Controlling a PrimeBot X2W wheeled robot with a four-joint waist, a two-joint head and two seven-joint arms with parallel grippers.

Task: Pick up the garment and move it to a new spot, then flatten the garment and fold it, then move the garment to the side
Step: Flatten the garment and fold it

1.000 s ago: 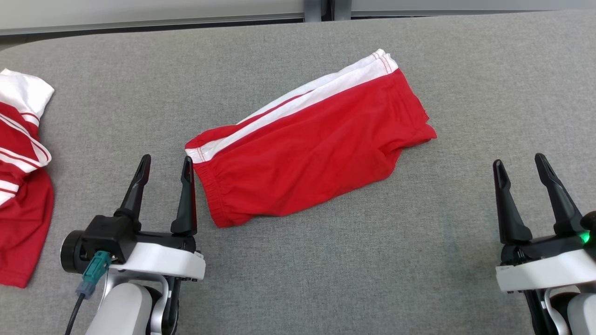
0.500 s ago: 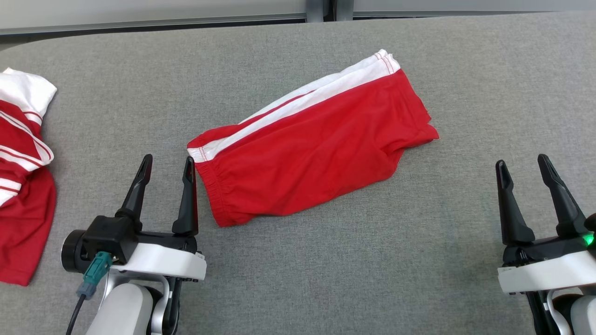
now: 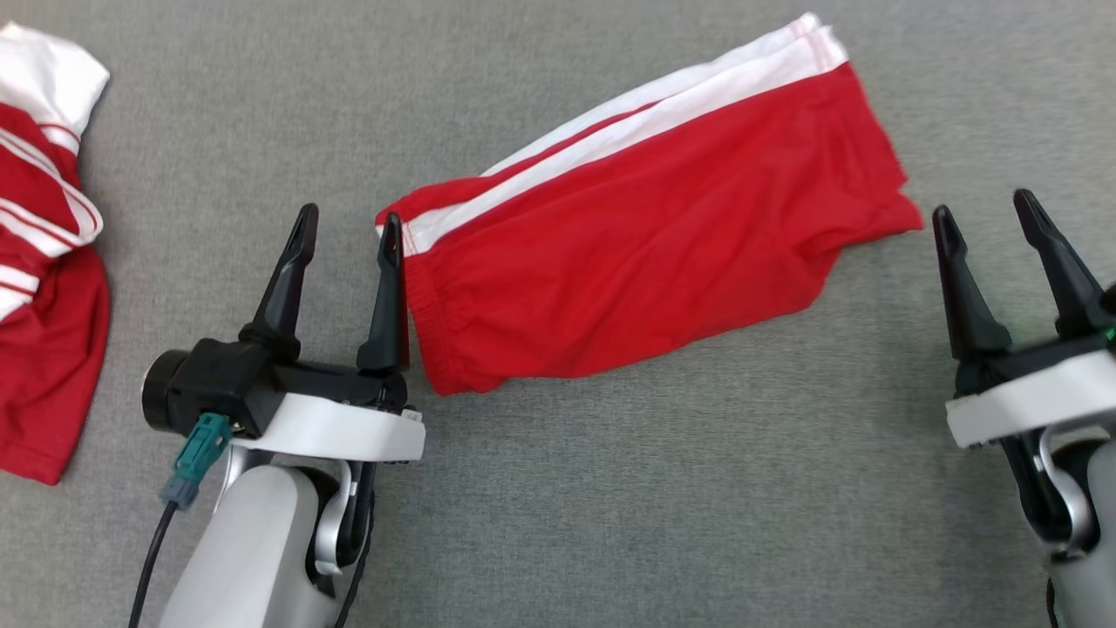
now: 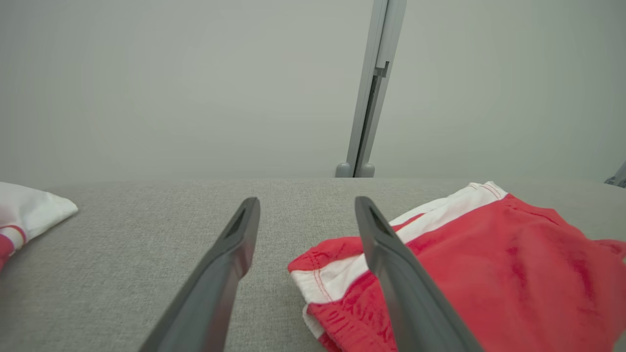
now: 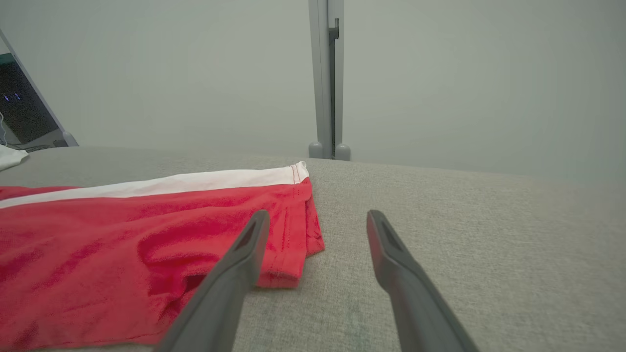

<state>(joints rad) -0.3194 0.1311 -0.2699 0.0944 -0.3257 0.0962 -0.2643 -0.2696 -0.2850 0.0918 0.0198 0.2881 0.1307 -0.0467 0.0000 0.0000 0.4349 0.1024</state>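
Near edge of the desk (image 3: 654, 488): bare grey cloth between the two arms.
Left tool (image 3: 349, 215): low on the left in the head view, jaws spread wide with nothing between them.
Right tool (image 3: 981, 202): low on the right, jaws also wide apart and empty.
Garment (image 3: 645, 253): red shorts lying on the desk between the two tools and a little beyond them.
Long axis: slanted, from the waistband at the near left to the leg hem at the far right.
Deciding relation: the waistband end lies just beside the left tool's inner finger, which crosses the white-striped corner in the head view; whether they touch cannot be told. The hem corner lies just left of the right tool, with desk showing between. The left arm looks the nearer.
Garment's look: fairly flat with soft creases, a gathered elastic waistband, and a white side stripe along the far edge.
Far left: a second red-and-white garment (image 3: 44, 288), well apart from the shorts.
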